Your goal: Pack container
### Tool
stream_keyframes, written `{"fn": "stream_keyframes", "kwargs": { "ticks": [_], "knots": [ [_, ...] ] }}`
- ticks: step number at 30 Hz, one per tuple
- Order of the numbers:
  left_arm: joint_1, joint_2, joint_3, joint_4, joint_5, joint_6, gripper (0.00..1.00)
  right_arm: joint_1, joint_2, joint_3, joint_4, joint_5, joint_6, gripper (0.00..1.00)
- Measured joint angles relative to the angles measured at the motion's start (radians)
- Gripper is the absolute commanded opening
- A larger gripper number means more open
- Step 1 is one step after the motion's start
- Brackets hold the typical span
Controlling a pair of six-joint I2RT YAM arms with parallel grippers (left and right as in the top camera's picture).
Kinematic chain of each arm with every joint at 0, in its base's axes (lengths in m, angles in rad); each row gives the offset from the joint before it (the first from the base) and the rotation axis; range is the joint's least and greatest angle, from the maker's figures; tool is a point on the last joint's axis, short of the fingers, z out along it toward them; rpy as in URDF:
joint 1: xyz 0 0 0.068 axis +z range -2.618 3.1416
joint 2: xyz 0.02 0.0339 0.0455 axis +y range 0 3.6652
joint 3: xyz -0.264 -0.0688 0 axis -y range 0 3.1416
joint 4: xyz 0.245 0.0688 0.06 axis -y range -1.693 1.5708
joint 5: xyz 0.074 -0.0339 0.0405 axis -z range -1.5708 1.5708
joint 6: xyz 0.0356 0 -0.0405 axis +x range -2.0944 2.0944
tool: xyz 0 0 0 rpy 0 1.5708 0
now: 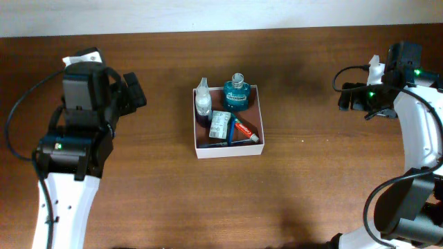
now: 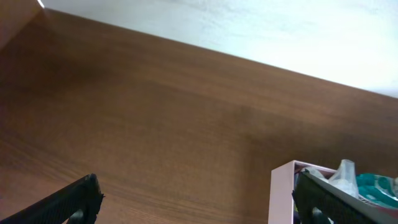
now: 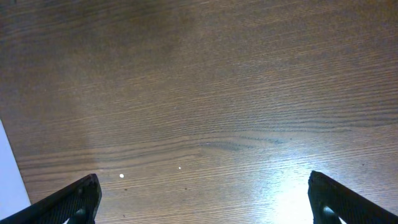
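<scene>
The container (image 1: pixel 194 128) is a square, shallow, white-walled box at the table's middle. In it are a teal mouthwash bottle (image 1: pixel 236 95), a small clear bottle (image 1: pixel 203 101), a green-and-white carton (image 1: pixel 220 124) and a red-and-white tube (image 1: pixel 246 131). My left gripper (image 1: pixel 133 88) is open and empty, well left of the box. In the left wrist view the gripper (image 2: pixel 199 205) has the box's white wall (image 2: pixel 281 194) by its right finger. My right gripper (image 1: pixel 348 97) is open and empty, far right of the box, over bare wood (image 3: pixel 205 202).
The table is dark brown wood (image 1: pixel 311 180). A pale wall runs behind its far edge (image 1: pixel 208 14). A white strip (image 3: pixel 9 177) shows at the left border of the right wrist view.
</scene>
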Motion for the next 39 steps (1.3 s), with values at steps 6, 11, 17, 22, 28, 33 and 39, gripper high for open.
{"fn": "stream_keyframes", "kwargs": {
  "ticks": [6, 11, 17, 22, 28, 33, 39],
  "knots": [
    [0.000, 0.035, 0.000, 0.000, 0.000, -0.003, 0.99, 0.000, 0.000, 0.000, 0.000, 0.000, 0.000, 0.99],
    [0.000, 0.043, 0.000, 0.000, 0.000, -0.003, 0.99, 0.000, 0.000, 0.000, 0.000, 0.000, 0.000, 0.99],
    [0.000, 0.043, 0.000, 0.000, 0.000, -0.004, 1.00, 0.000, 0.000, 0.000, 0.000, 0.000, 0.002, 0.99],
    [0.000, 0.043, 0.000, 0.000, 0.000, -0.004, 0.99, 0.000, 0.000, 0.000, 0.000, 0.000, 0.002, 0.99],
    [0.000, 0.043, 0.000, 0.000, 0.000, -0.006, 0.99, 0.000, 0.000, 0.000, 0.000, 0.000, 0.003, 0.99],
    [0.000, 0.043, 0.000, 0.000, 0.000, -0.006, 0.99, 0.000, -0.008, 0.000, 0.000, 0.000, 0.003, 0.99],
    [0.000, 0.043, 0.000, 0.000, 0.000, -0.006, 0.99, 0.004, -0.135, 0.000, 0.000, 0.000, 0.003, 0.99]
  ]
}}
